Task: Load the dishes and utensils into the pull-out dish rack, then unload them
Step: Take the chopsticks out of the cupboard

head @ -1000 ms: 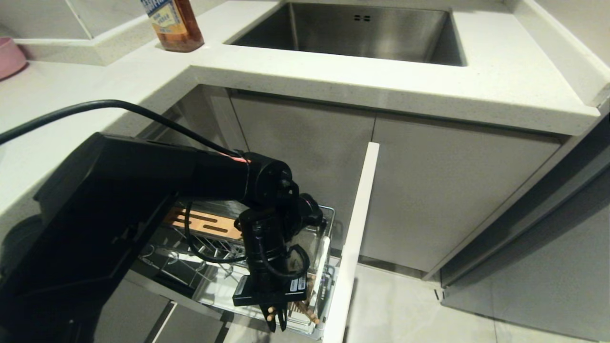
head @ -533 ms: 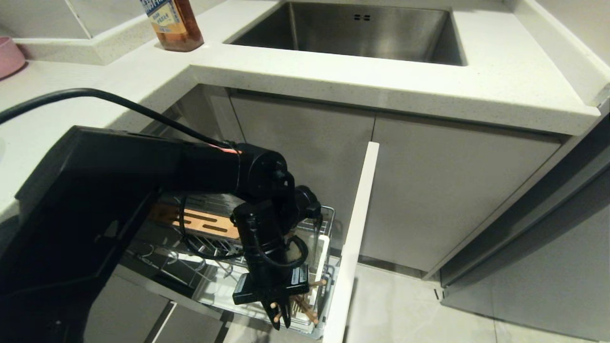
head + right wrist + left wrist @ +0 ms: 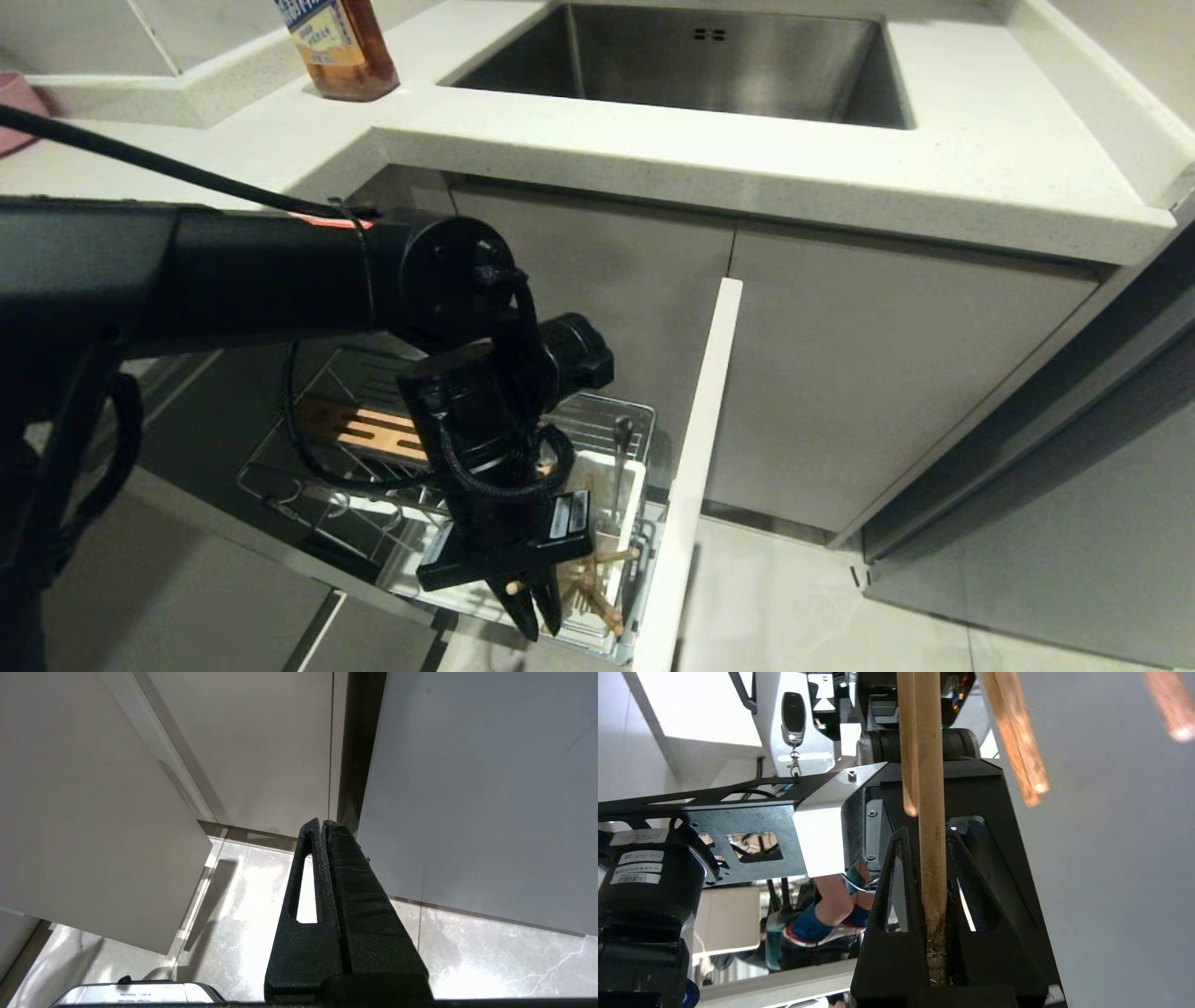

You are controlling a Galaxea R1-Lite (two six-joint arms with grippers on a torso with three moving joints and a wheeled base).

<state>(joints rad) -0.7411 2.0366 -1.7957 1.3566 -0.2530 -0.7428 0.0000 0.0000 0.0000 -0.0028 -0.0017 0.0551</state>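
Spanning the far side, a pale desk (image 3: 653, 140) carries a sink (image 3: 709, 61) and bottle (image 3: 341, 47); below, the left hand (image 3: 537, 616) clamps a chopstick over the rack (image 3: 597, 425); right hand (image 3: 327, 833) together.

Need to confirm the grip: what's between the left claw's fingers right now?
A chopstick is clamped between the left claw's fingers, with a second chopstick beside it; left wrist view shows this.

Chrome wire pull-out dish rack (image 3: 308, 485) drawn out under the tabletop, tall pale front panel (image 3: 695, 448) edge-on. Slotted wood-coloured strip (image 3: 369, 431) lies flat at rack's rear. White rectangular utensil holder (image 3: 627, 499) sits just beside front panel, shiny metal spoon (image 3: 619, 448) upright inside. Light wooden chopstick (image 3: 931, 826), 1, clamped in left end effector (image 3: 534, 611), beside holder.
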